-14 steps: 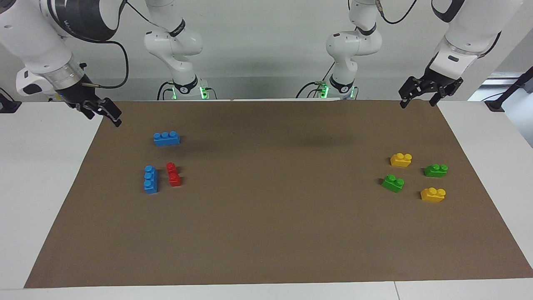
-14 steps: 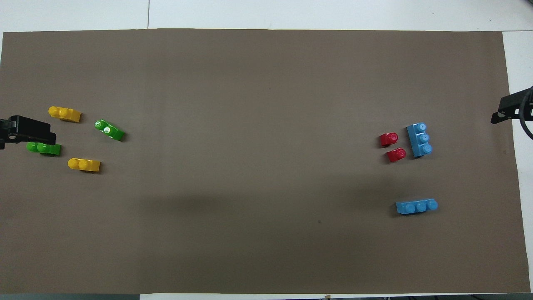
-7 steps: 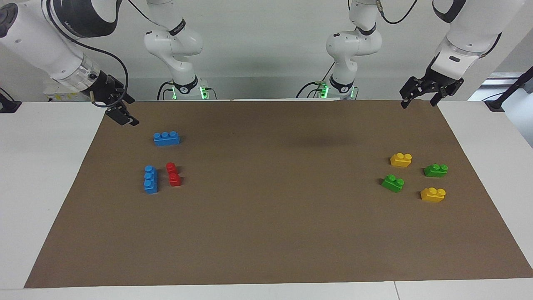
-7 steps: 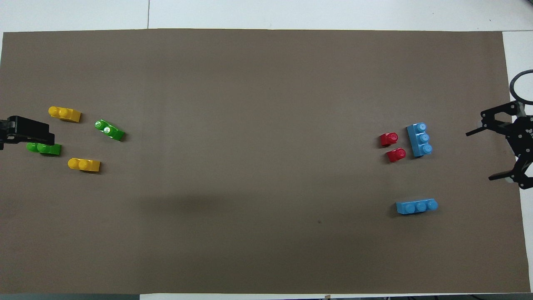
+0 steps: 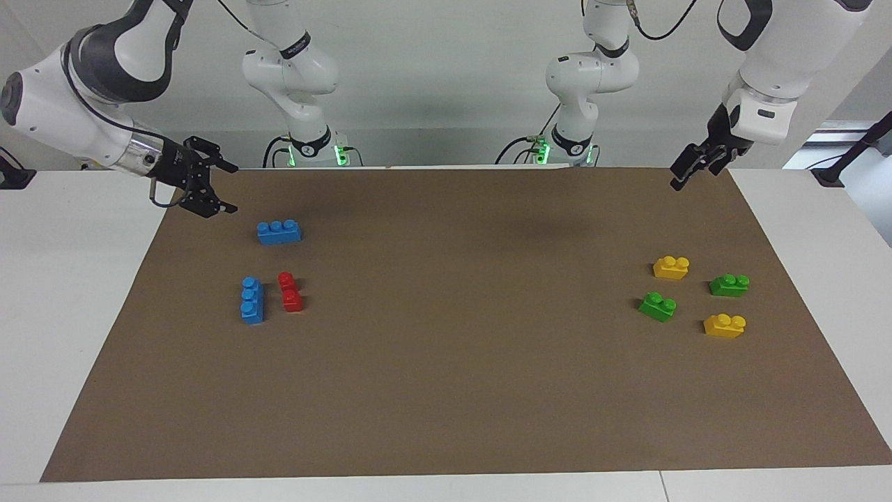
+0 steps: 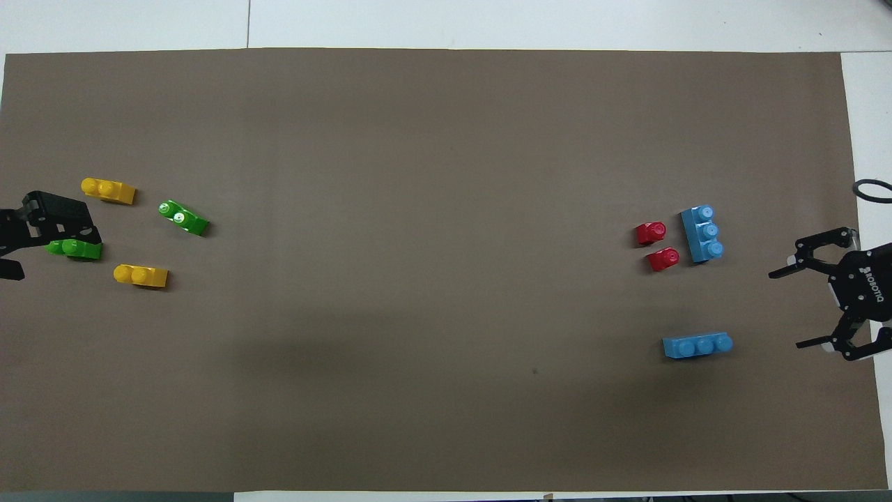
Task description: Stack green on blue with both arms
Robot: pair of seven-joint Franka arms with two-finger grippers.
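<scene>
While the left gripper, cut off at the overhead view's edge, jaws apart, overlaps the green, the right gripper hangs jaws-apart beside the blue.

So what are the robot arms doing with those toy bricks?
Nothing is picked up yet. The right gripper hangs open over the mat's edge beside a blue brick. The left gripper hangs open over the mat's edge at the other end, where two green bricks and two yellow bricks sit.
</scene>
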